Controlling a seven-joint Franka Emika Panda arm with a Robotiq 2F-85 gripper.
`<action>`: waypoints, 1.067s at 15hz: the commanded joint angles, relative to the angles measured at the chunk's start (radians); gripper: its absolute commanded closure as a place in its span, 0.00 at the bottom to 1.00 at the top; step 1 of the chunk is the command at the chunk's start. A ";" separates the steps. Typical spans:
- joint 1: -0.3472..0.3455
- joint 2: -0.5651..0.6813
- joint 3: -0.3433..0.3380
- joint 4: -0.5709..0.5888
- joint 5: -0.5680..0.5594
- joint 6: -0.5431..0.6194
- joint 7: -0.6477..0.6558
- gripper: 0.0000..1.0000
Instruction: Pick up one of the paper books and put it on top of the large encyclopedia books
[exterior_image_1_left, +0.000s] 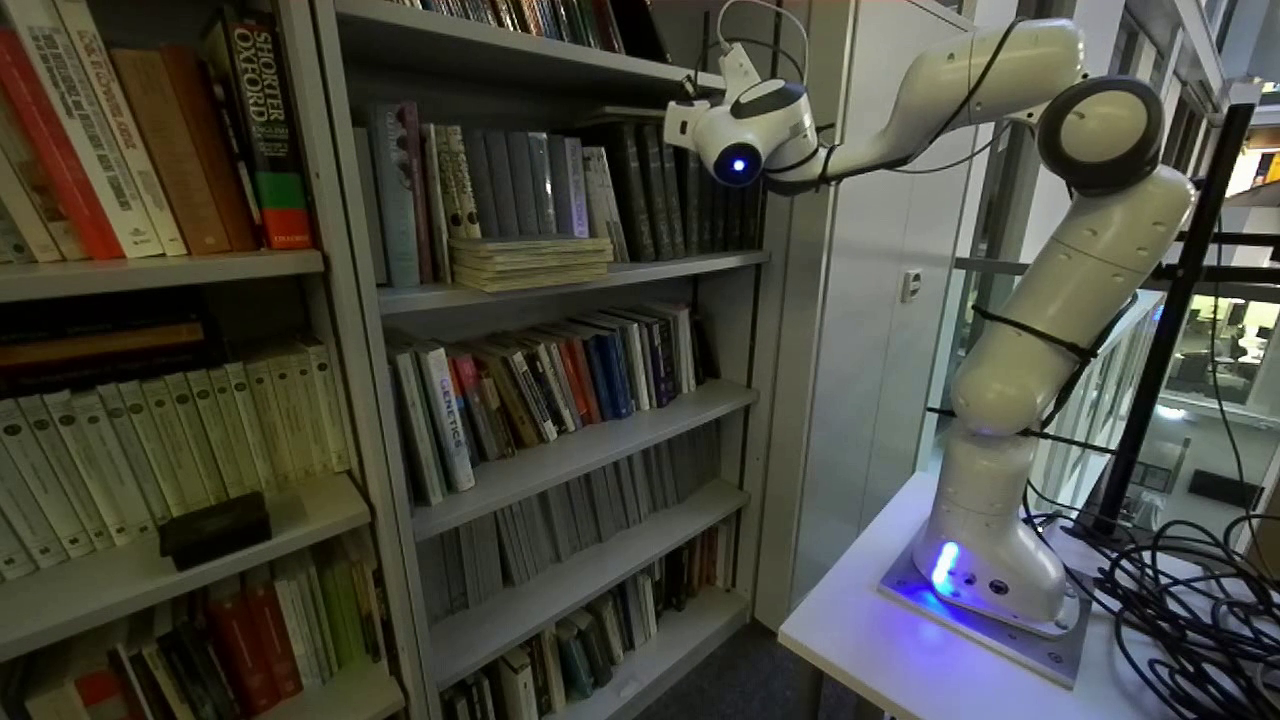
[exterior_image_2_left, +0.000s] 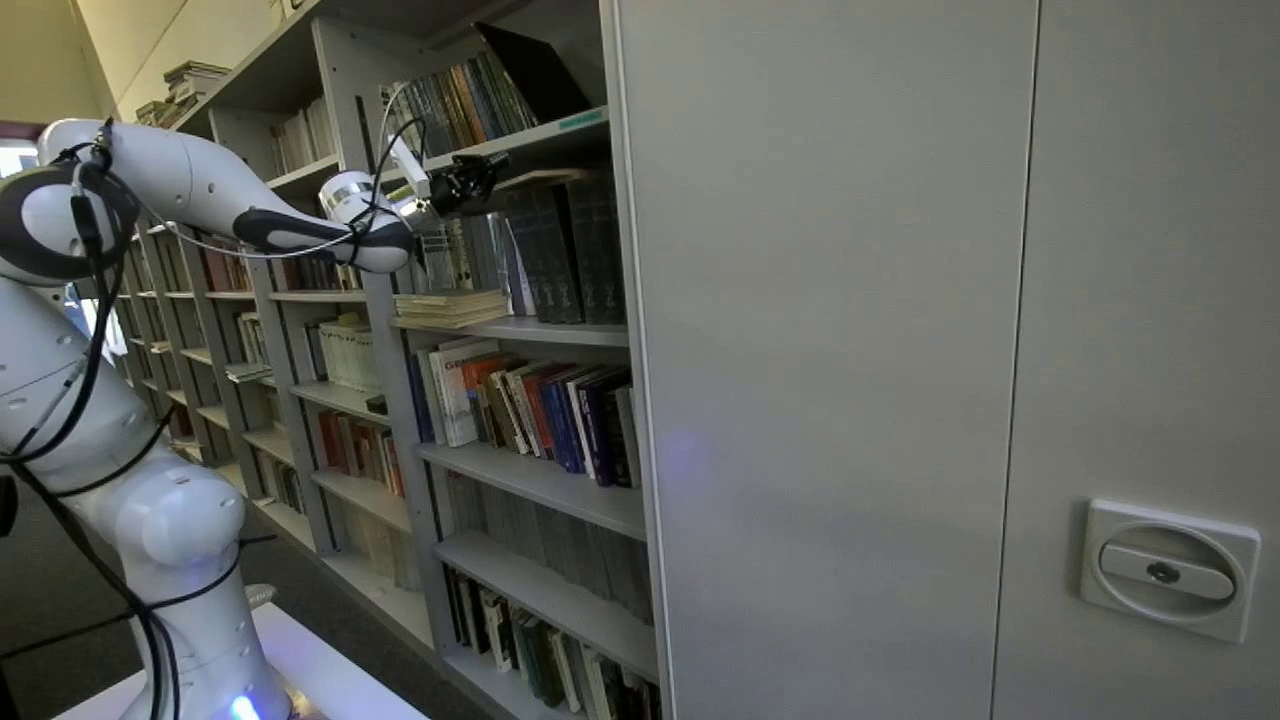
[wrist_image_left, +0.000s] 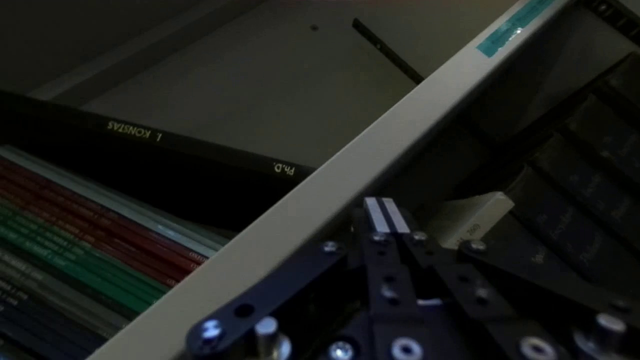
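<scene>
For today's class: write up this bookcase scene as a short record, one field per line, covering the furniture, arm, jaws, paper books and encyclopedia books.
Furniture: grey bookcase, white table
Robot arm: mounted on the table, stretched toward the bookcase
Jaws: shut, nothing between them
Paper books: pale, stacked flat on a shelf
Encyclopedia books: large, dark, upright on that same shelf
On top of them: a flat item; cannot tell if it is a paper book
Marking: teal tape on the front edge of the upper shelf
</scene>
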 joint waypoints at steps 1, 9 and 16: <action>-0.007 -0.010 -0.008 -0.013 -0.080 0.062 -0.035 1.00; -0.016 -0.024 -0.025 -0.035 -0.116 0.118 -0.076 1.00; -0.021 -0.042 -0.036 -0.082 -0.107 0.110 -0.086 1.00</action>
